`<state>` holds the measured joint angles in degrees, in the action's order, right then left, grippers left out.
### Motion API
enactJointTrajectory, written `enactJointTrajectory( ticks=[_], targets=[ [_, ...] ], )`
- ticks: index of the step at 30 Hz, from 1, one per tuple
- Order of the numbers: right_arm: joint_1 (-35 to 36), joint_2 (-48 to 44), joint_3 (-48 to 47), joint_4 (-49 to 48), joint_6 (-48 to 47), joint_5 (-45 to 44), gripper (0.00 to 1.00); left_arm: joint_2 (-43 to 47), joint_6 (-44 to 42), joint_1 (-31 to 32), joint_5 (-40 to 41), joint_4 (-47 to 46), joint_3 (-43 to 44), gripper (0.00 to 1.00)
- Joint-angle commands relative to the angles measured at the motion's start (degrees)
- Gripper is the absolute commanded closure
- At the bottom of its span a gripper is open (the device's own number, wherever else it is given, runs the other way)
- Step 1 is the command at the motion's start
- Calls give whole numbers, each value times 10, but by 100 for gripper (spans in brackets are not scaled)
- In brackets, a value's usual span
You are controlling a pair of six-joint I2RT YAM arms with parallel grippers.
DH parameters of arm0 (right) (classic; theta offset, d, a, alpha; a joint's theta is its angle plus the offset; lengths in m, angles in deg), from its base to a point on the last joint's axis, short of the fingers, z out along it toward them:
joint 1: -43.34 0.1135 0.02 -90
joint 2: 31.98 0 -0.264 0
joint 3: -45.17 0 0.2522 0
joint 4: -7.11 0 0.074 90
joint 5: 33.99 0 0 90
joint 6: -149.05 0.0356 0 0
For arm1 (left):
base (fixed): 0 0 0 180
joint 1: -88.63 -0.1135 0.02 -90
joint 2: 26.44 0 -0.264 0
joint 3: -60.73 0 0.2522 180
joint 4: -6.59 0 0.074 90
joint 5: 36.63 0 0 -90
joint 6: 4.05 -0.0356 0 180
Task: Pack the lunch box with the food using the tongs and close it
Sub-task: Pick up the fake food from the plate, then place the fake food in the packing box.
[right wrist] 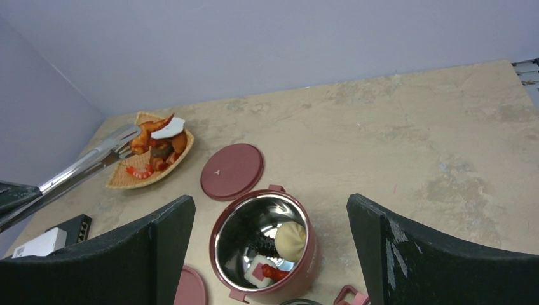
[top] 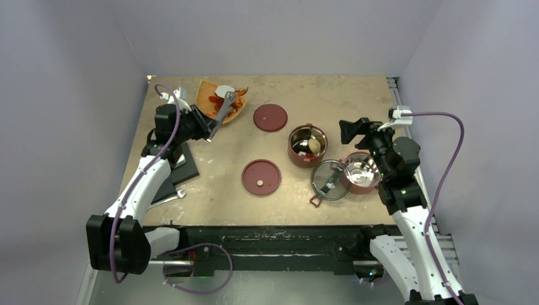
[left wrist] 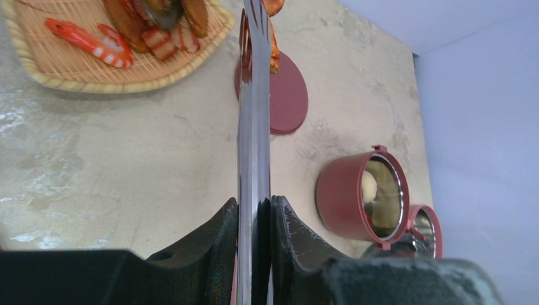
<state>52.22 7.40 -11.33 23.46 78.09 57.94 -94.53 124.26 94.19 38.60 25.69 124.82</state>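
Observation:
My left gripper [top: 204, 127] [left wrist: 254, 200] is shut on the silvery tongs [top: 219, 117] [left wrist: 253, 127] [right wrist: 89, 165]. Their tips reach the orange tray [top: 204, 95] [right wrist: 121, 181] and an orange food piece [left wrist: 274, 44] [right wrist: 147, 136] sits at the tips. More food [left wrist: 95, 41] lies on the tray. One lunch box bowl [top: 293, 152] [left wrist: 343, 190] [right wrist: 305, 267] holds a pale dumpling [right wrist: 291, 240], a dark piece and a white-pink slice. My right gripper [top: 353, 130] [right wrist: 270, 203] hangs open to the right of this bowl. The second bowl [top: 360, 184] stands beside the clear lid [top: 328, 180].
Two dark-red disc lids [top: 270, 117] [top: 261, 176] lie flat mid-table. Black blocks [top: 181, 165] and a short wrench [top: 166, 198] lie by the left arm. A white box [right wrist: 38, 243] shows at far left. Walls close in on three sides.

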Motion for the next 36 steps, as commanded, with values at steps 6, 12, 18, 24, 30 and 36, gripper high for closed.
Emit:
enactJointTrajectory(
  ticks=[6, 12, 18, 24, 30, 36],
  targets=[
    [0, -11, -30, -15, 1, -18, 7, 21, -55, 30, -123, -1, 43, 100],
    [0, -20, -37, -18, 5, -25, 7, 4, -55, 158, -93, 10, 93, 100],
    [0, -31, -50, -6, 6, -37, 7, -29, -45, 267, -60, -1, 135, 100],
    [0, -59, -59, -5, 14, -63, 7, -83, -33, 372, -24, -33, 144, 100],
    [0, -78, -72, 6, 14, -83, 7, -157, -32, 458, 9, -78, 168, 100],
    [0, -89, -79, 26, 9, -92, 7, -223, -47, 507, 23, -83, 225, 100]
  ],
)
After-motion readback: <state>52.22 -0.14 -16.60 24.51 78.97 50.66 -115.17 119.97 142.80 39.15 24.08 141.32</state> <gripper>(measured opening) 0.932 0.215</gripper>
